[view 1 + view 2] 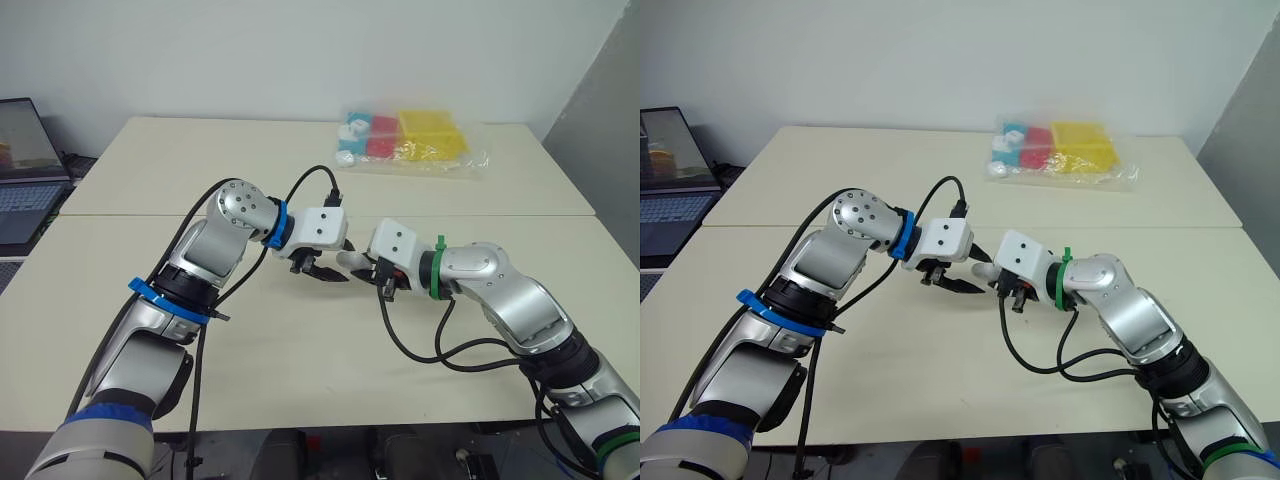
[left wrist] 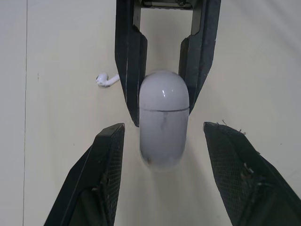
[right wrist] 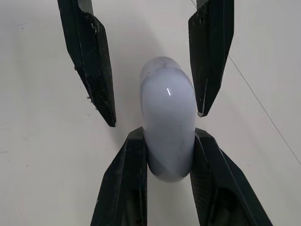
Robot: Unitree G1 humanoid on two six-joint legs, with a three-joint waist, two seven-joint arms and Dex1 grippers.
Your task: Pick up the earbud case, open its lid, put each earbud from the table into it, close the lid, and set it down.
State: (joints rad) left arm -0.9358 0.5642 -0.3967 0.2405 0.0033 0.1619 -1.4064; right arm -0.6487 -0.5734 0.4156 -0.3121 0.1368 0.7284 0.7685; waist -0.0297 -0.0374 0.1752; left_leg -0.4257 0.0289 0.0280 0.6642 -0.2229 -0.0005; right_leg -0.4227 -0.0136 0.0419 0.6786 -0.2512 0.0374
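Between the two sets of black fingers sits the earbud case [image 2: 163,117], a white capsule with its lid shut; I can see the seam running across it near one rounded end. My right gripper [image 3: 169,135] is pinching the case, its fingers [image 3: 126,179] pressed against both of its sides. The end of the case that sits deepest between those fingers is in view. My left gripper [image 1: 322,272] faces the case from the opposite side with its fingers [image 2: 101,174] spread wide, one on either side of the case and neither touching it.

From the head views the case is hard to make out: just a sliver of white shows between the two gripper bodies, and they cover the rest. The case hangs clear of the table [image 1: 300,370].

One earbud [image 2: 107,80] lies on the table near the case, off to one side of the right gripper's fingers; it is small and its shape is hard to read. Well beyond the case, at the table's far side, lies a clear bag [image 1: 412,140] of coloured pieces, too small to identify. Far to the left of the case, a laptop [image 1: 25,170] is cut off by the frame edge.
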